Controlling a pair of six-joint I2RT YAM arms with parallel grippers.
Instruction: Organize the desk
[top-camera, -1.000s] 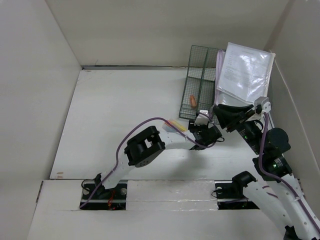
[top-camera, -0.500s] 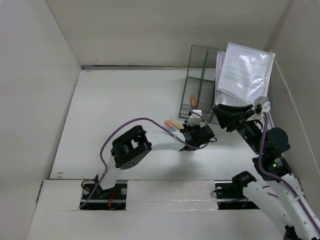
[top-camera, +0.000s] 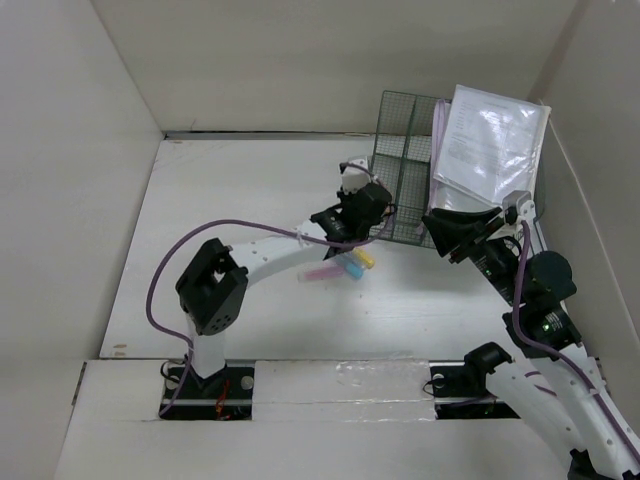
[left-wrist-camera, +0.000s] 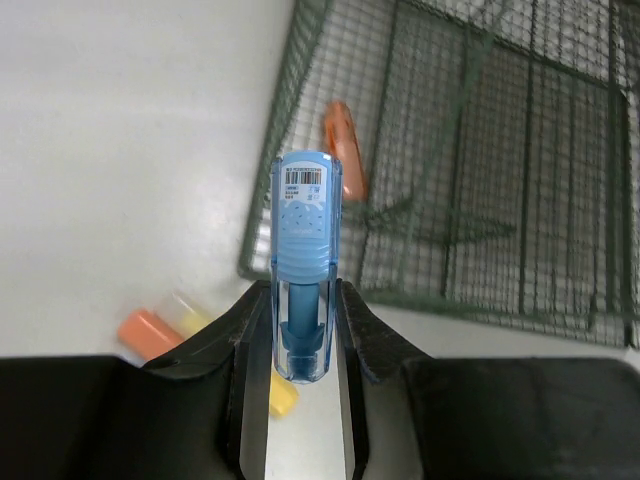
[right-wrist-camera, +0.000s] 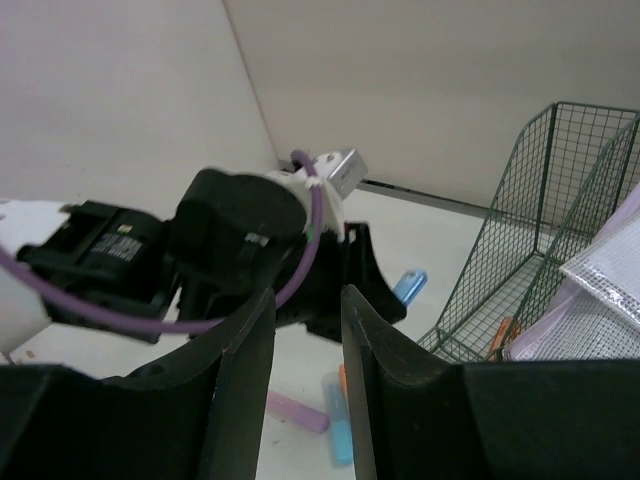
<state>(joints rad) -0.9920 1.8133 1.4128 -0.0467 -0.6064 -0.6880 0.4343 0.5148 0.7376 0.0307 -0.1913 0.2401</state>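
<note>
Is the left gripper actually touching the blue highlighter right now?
Touching. Left wrist view: the left gripper clamps the blue highlighter, a finger pressed against each side.

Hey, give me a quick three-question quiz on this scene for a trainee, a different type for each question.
1. True or false: the left fingers grip a blue marker.
2. Which lies in the green mesh organizer? A pink marker, B orange marker, C yellow marker.
3. Fill in: the right fingers hold ____.
Key: 1 true; 2 B; 3 nothing.
</note>
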